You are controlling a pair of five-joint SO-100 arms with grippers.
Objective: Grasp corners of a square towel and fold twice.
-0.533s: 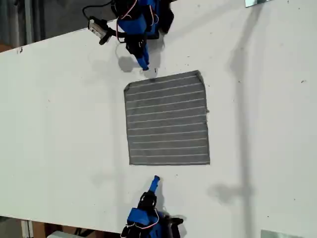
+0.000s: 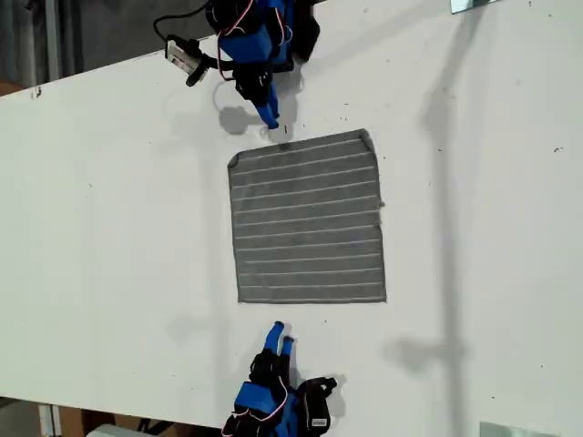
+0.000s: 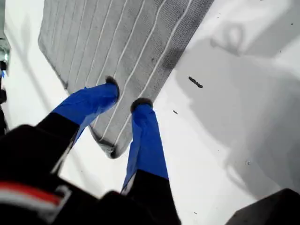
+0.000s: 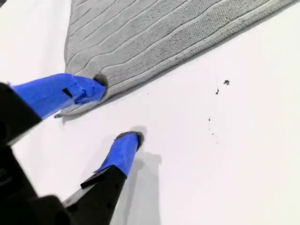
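Blue-taped end effector fingers (image 3: 145, 136) on black bodies, with red-white cables.

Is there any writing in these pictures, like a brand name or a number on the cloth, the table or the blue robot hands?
None that can be read.
The towel shows only pale stripes, no tag or label.
The table carries a few small dark specks, not letters.
My first hand and my second hand show plain blue tape, no print.
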